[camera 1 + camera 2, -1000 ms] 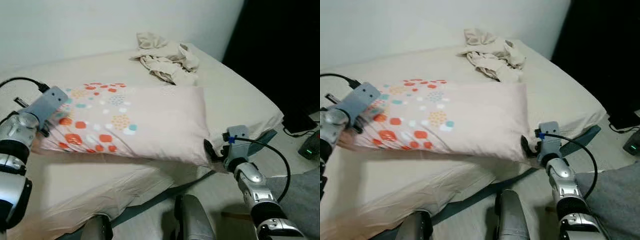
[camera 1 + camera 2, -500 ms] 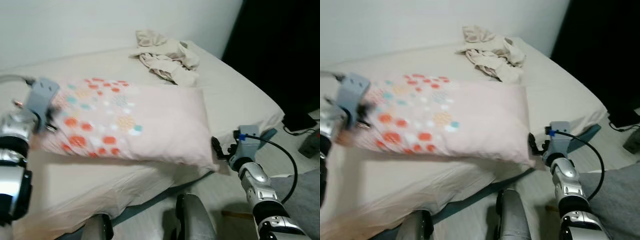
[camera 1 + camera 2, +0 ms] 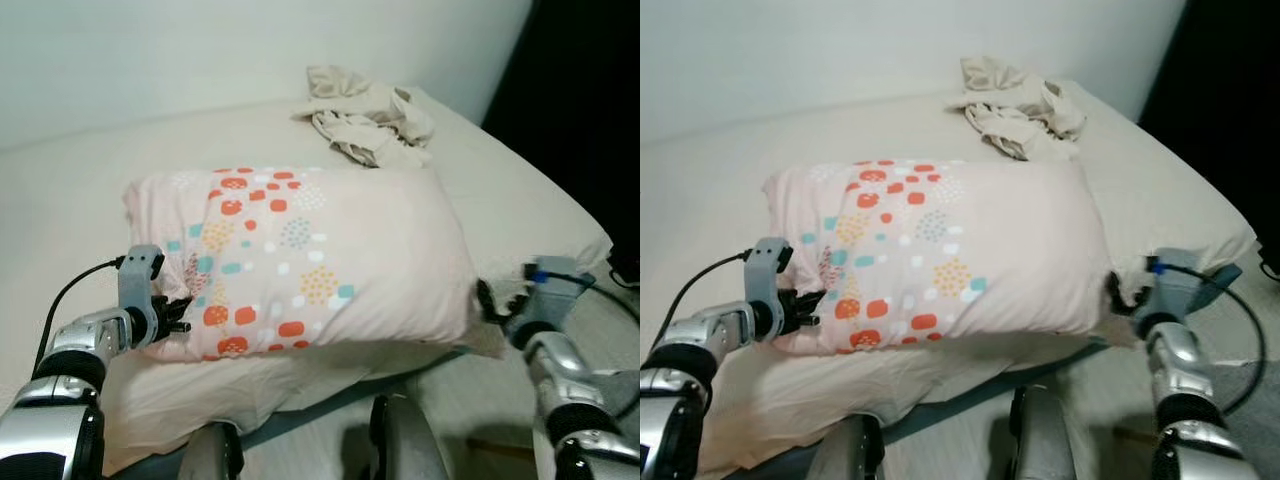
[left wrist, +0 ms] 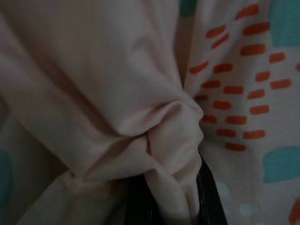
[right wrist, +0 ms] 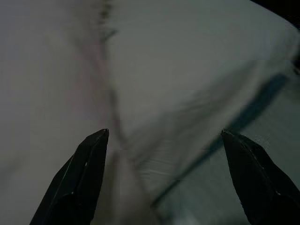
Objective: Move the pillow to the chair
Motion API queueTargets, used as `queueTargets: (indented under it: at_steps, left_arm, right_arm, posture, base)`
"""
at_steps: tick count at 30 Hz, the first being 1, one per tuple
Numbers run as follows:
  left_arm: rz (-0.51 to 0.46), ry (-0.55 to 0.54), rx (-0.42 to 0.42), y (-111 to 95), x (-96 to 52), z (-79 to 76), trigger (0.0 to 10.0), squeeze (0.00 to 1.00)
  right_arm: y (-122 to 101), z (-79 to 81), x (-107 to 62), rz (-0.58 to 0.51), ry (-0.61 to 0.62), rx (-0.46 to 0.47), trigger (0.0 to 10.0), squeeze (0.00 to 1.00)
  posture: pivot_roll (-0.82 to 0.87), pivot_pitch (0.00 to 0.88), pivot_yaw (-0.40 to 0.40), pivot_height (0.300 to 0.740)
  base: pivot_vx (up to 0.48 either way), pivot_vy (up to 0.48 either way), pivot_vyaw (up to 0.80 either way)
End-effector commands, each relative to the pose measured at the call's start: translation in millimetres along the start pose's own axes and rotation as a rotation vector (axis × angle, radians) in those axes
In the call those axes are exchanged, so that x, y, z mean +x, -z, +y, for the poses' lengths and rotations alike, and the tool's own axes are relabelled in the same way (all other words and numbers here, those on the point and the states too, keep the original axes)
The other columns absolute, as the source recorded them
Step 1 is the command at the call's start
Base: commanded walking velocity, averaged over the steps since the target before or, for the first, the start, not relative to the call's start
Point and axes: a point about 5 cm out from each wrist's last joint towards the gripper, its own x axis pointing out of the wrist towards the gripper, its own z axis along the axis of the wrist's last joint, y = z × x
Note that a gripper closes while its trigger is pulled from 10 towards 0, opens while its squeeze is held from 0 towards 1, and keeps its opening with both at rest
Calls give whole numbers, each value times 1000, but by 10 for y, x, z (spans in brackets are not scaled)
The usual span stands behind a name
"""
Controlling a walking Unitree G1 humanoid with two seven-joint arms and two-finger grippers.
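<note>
Your pillow [image 3: 320,255] sits on the bed [image 3: 80,190], near the front edge, long side running left to right. It's pale pink, with orange and teal dots across its left-middle part.

Your left gripper [image 3: 178,313] is at the pillow's lower left corner. In the left wrist view the black fingers [image 4: 208,197] are pinched on a bunched fold of the pillow fabric [image 4: 173,140], cloth squeezed between them.

Your right gripper [image 3: 492,303] is at the pillow's right end, touching or just beside the corner there. In the right wrist view its two fingers [image 5: 86,178] are spread wide, with pale cloth and the bed edge between and beyond them, nothing pinched. You can't tell from the blur whether the tips touch the pillow.

A crumpled beige cloth [image 3: 370,120] lies at the back of the bed, right of centre, just behind the pillow. A white wall [image 3: 200,50] is behind the bed. A dark opening [image 3: 590,90] is to the right. The robot's legs [image 3: 400,450] show at the bottom, by the bed's front edge.
</note>
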Motion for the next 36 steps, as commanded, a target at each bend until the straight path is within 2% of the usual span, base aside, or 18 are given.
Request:
queueTargets:
  at_steps: [1,5,9,14,16,19,20,22,23,25,28,29,32,36]
  left_arm:
    - [59,8,-83,259,40,-51,0,0]
    - [18,-25,-75,236,39,-56,0,0]
    - [-37,-32,-54,150,65,-120,0,0]
    - [-60,-11,-84,126,96,-224,0,0]
    - [-55,16,-104,145,118,-292,0,0]
    - [-52,25,-110,154,124,-316,0,0]
    - [-35,44,-112,186,132,-361,0,0]
    - [-28,48,-107,208,134,-393,0,0]
    - [-28,48,-107,208,134,-393,0,0]
    - [-27,48,-105,216,138,-415,0,0]
    - [-28,47,-101,217,143,-438,0,0]
    - [-33,38,-92,215,150,-467,0,0]
    - [-43,20,-72,216,165,-529,0,0]
    - [-46,4,-69,229,182,-557,0,0]
  right_arm:
    - [120,-2,-18,59,0,58,10000,1000]
    - [118,-68,-24,79,8,113,10000,1000]
    - [178,54,-13,100,-105,242,10000,1000]
    - [266,214,-3,145,-183,306,10000,1000]
    - [377,291,-18,192,-177,333,10000,1000]
    - [421,322,-25,210,-174,355,10000,1000]
    - [540,443,-52,254,-206,418,10000,0]
    - [637,584,-81,295,-261,484,10000,0]
    - [637,584,-81,295,-261,484,10000,0]
    - [719,702,-111,332,-310,501,10000,0]
    - [756,754,-126,345,-326,503,10000,0]
    - [777,818,-132,348,-343,536,10000,0]
    - [752,938,-118,328,-374,638,10000,0]
    - [690,1025,-90,315,-411,688,10000,0]
  posture:
    - [-23,176,-18,577]
    - [-16,189,-7,577]
    - [-14,196,0,577]
    - [-13,196,-1,577]
    - [-11,198,0,577]
    - [-10,199,2,577]
    - [-7,202,5,577]
    - [-5,203,6,577]
    - [-5,203,6,577]
    - [-2,204,8,577]
    - [-2,204,8,577]
    - [5,201,8,577]
    - [3,200,11,577]
    - [-1,197,16,577]
  base:
    - [0,0,0]
    - [0,0,0]
    - [0,0,0]
    - [0,0,0]
    - [0,0,0]
    - [0,0,0]
    - [0,0,0]
    - [0,0,0]
    - [0,0,0]
    - [0,0,0]
    - [0,0,0]
    - [0,0,0]
    - [0,0,0]
    - [0,0,0]
